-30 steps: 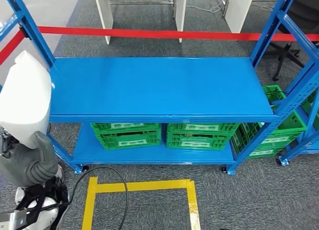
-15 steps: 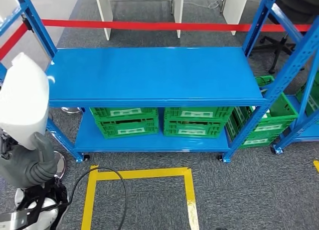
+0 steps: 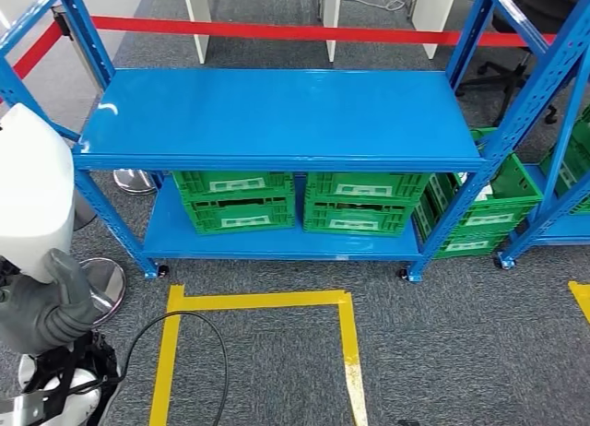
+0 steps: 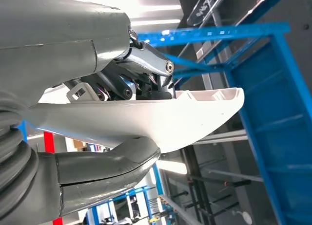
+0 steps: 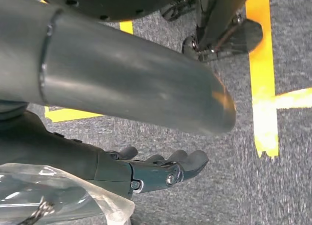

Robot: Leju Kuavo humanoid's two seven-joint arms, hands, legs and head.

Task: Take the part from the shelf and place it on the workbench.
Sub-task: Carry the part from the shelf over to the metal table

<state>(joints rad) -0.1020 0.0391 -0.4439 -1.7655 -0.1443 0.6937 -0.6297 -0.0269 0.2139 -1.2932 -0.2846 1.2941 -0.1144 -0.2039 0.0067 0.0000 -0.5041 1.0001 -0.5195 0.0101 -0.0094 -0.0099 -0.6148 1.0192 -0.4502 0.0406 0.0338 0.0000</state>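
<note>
My left hand [image 3: 45,306] grips a large white moulded part [image 3: 31,195] at the lower left of the head view, held up beside the blue shelf [image 3: 278,117]. In the left wrist view the thumb [image 4: 107,169] and fingers [image 4: 147,69] clamp the flat white part [image 4: 154,115] from both sides. The shelf's top board lies bare. My right hand [image 5: 158,169] hangs over the grey carpet with its fingers stretched out and nothing in them.
Green crates [image 3: 233,200] fill the shelf's lower level, with more [image 3: 487,205] at a second rack on the right. Yellow tape [image 3: 257,301] marks a square on the carpet. A red barrier tape [image 3: 278,29] runs behind the shelf. A black cable [image 3: 188,320] loops above the floor.
The whole picture has shifted: the camera has drawn back, so the shelf sits higher and farther in view. My left hand keeps hold of the white part, still at about the same height in the picture.
</note>
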